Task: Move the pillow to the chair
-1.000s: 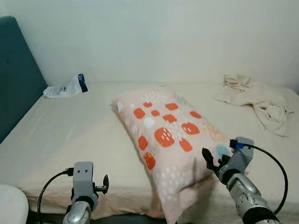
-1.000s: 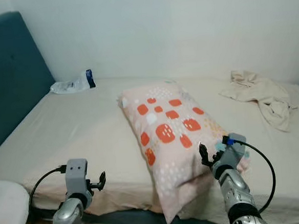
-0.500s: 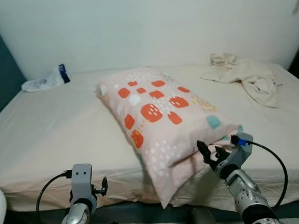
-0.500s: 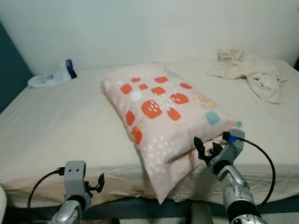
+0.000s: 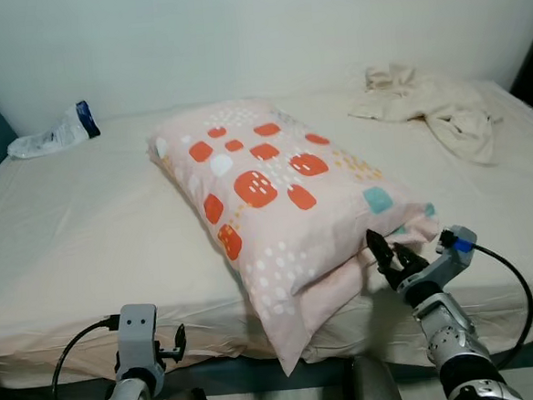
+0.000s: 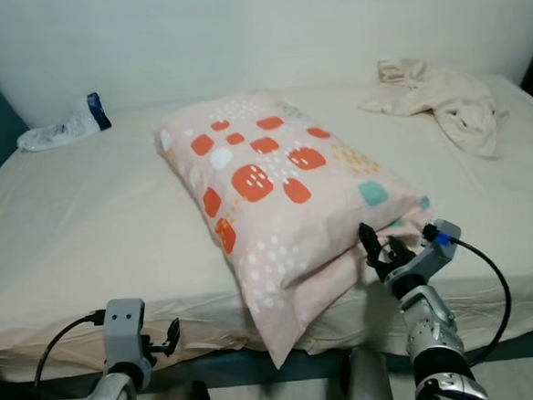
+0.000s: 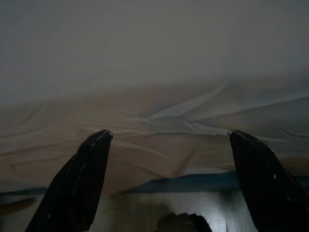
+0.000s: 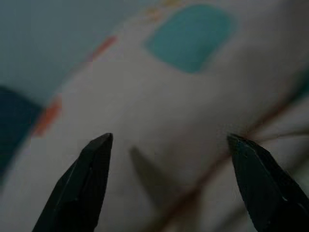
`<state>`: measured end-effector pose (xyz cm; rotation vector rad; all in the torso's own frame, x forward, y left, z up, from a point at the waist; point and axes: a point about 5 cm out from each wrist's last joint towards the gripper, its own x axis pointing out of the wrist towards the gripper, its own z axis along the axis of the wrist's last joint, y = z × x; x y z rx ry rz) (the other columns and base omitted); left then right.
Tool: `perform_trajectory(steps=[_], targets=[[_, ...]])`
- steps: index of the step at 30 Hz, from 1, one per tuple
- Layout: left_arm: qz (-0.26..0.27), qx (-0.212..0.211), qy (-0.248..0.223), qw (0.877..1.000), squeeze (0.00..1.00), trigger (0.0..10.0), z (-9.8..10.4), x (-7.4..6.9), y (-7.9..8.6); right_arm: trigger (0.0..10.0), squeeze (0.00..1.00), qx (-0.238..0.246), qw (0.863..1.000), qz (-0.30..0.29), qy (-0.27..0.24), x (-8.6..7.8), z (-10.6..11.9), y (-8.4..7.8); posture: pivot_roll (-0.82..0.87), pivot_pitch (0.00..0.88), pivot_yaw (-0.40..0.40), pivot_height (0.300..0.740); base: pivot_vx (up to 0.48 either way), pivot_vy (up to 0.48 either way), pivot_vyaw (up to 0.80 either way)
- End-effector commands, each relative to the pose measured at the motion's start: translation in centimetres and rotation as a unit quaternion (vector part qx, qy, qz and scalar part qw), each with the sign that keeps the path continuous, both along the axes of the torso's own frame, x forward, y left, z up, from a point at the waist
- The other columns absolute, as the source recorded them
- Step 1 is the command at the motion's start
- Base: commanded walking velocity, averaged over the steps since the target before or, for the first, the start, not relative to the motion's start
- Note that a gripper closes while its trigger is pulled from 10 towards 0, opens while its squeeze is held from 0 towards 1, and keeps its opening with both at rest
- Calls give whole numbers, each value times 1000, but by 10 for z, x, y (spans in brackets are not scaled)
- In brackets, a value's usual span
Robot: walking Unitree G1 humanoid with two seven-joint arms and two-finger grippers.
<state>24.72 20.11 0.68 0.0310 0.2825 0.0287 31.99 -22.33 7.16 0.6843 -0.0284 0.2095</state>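
Since a second ago the view has swung rightward and the robot has closed in, so the teal headboard has nearly slid out at the left; the right gripper (image 5: 387, 256), which then hung in front of the pillow's near side, now has its black fingertips up against the pillow's near right corner. Its two fingers are spread wide, with the soft printed fabric lying between them in the right wrist view, not yet pinched.

The pillow (image 5: 280, 194) is plump and rectangular, in a pale pink cotton-looking cover printed with orange-red blocks, small white dots and a few teal squares. It lies diagonally on the bed (image 5: 77, 241), its near corner drooping over the mattress edge and folding into a soft point. The bed is covered with a smooth beige sheet that wrinkles lightly along the front edge.

The left gripper (image 5: 171, 339) hangs low below the mattress edge, its fingers parted, and its wrist view faces the creased hanging sheet.

Toward the far left corner of the bed lies a crumpled clear plastic bag (image 5: 52, 137) with a dark blue end. At the far right a rumpled cream cloth (image 5: 429, 106) lies in loose folds.
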Motion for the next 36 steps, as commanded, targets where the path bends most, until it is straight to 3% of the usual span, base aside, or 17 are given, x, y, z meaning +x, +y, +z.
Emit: perform_trajectory(steps=[1, 3, 7, 11, 13, 15, 22, 23, 26, 30, 32, 36], targets=[[-2, 13, 16, 1000, 0, 10000, -3, -7, 8, 10000, 0, 30, 998, 22, -40, 4, 11, 5, 37, 137, 66, 505, 0, 0, 0], [-1, 21, 21, 1000, 0, 10000, -3, -14, 13, 10000, 0, 41, 997, 29, -66, 9, 21, 7, 63, 158, 72, 505, 0, 0, 0], [2, 24, 23, 999, 0, 10000, -2, -19, 17, 10000, 0, 46, 996, 15, -71, 13, 26, 3, 73, 169, 71, 505, 0, 0, 0], [2, 25, 27, 999, 0, 10000, 2, -28, 19, 10000, 0, 31, 997, -59, -29, 21, 26, -11, 98, 200, 79, 505, 0, 0, 0], [-2, 26, 29, 999, 0, 10000, 3, -31, 17, 10000, 0, 58, 994, -89, -28, 25, 31, -16, 107, 209, 81, 505, 0, 0, 0], [-6, 27, 31, 999, 0, 10000, 5, -36, 16, 10000, 0, 110, 989, -81, -54, 32, 41, -12, 129, 229, 85, 505, 0, 0, 0], [-8, 27, 33, 999, 0, 10000, 8, -42, 16, 10000, 0, 149, 986, -51, -63, 41, 50, 2, 143, 246, 88, 505, 0, 0, 0], [-10, 27, 34, 999, 0, 10000, 8, -43, 16, 10000, 0, 159, 985, -40, -54, 45, 51, 10, 142, 250, 87, 505, 0, 0, 0], [-11, 26, 37, 999, 0, 10000, 10, -45, 13, 10000, 0, 198, 980, -23, -3, 53, 48, 34, 134, 253, 74, 505, 0, 0, 0], [-10, 23, 37, 999, 0, 10000, 12, -45, 10, 10000, 0, 226, 974, -28, 11, 50, 39, 43, 136, 252, 59, 505, 0, 0, 0], [-9, 22, 37, 999, 0, 10000, 13, -45, 9, 10000, 0, 232, 972, -37, 19, 47, 33, 42, 130, 251, 56, 505, 0, 0, 0], [-11, 18, 41, 999, 0, 10000, 12, -46, 5, 10000, 0, 233, 965, -91, 76, 28, 2, 29, 109, 255, 57, 505, 0, 0, 0]])
